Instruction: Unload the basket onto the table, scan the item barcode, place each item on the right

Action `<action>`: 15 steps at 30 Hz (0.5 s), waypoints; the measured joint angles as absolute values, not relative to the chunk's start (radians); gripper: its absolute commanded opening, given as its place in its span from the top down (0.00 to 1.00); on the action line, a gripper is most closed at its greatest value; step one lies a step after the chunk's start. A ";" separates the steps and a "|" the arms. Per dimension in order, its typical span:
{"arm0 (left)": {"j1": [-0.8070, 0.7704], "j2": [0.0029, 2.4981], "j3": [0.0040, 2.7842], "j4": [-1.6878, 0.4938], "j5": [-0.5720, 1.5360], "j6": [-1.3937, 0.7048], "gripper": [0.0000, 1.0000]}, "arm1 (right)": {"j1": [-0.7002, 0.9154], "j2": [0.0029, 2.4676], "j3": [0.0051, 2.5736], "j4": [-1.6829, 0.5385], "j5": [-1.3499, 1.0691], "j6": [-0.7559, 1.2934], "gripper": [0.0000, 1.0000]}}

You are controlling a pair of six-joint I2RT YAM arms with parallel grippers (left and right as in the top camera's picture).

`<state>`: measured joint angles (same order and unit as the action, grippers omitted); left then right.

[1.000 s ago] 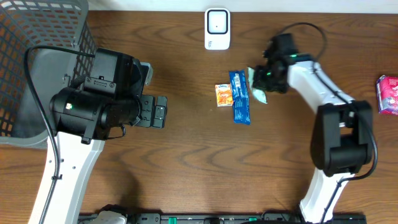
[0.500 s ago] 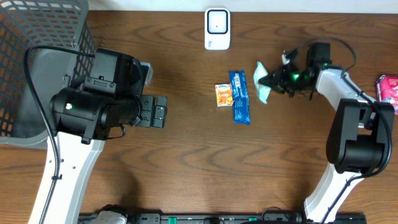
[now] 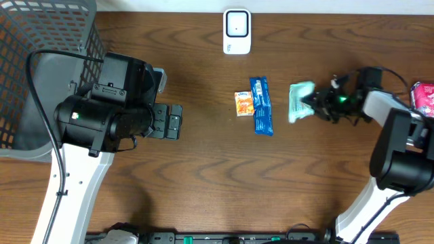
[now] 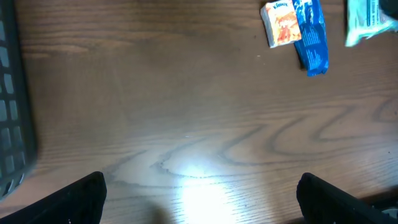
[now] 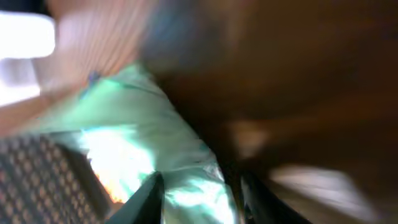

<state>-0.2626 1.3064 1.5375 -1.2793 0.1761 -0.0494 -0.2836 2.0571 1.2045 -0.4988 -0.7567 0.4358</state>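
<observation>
On the table (image 3: pixel 203 176), the basket (image 3: pixel 41 41) takes the far left corner. The left gripper (image 3: pixel 175 122) is to the basket's right and well left of the goods, and the scanner (image 3: pixel 237 30) stands at the far edge, about mid-table. Nearer than the scanner, a small packet (image 3: pixel 244 103) lies against the left side of a long bar (image 3: pixel 261 105); right of the bar and apart from it, a pouch (image 3: pixel 300 102) lies at the tips of the right gripper (image 3: pixel 317 105), which points left. Another pack (image 3: pixel 422 102) sits at the table's right edge, just right of the right arm.
</observation>
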 measured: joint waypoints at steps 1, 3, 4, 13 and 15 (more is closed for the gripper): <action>-0.263 1.306 1.538 -1.279 0.176 -0.049 0.02 | -0.298 2.057 1.217 -0.530 -0.744 0.431 0.61; -0.263 1.306 1.538 -1.279 0.176 -0.049 0.02 | -0.319 2.057 1.249 -0.598 -0.704 0.417 0.61; -0.263 1.306 1.538 -1.280 0.176 -0.049 0.02 | -0.325 2.057 1.266 -0.633 -0.681 0.410 0.62; -0.263 1.306 1.538 -1.279 0.176 -0.049 0.02 | -0.303 2.057 1.439 -0.853 -0.507 0.327 0.95; -0.263 1.306 1.538 -1.279 0.176 -0.049 0.02 | -0.276 2.056 1.460 -0.865 -0.496 0.311 0.99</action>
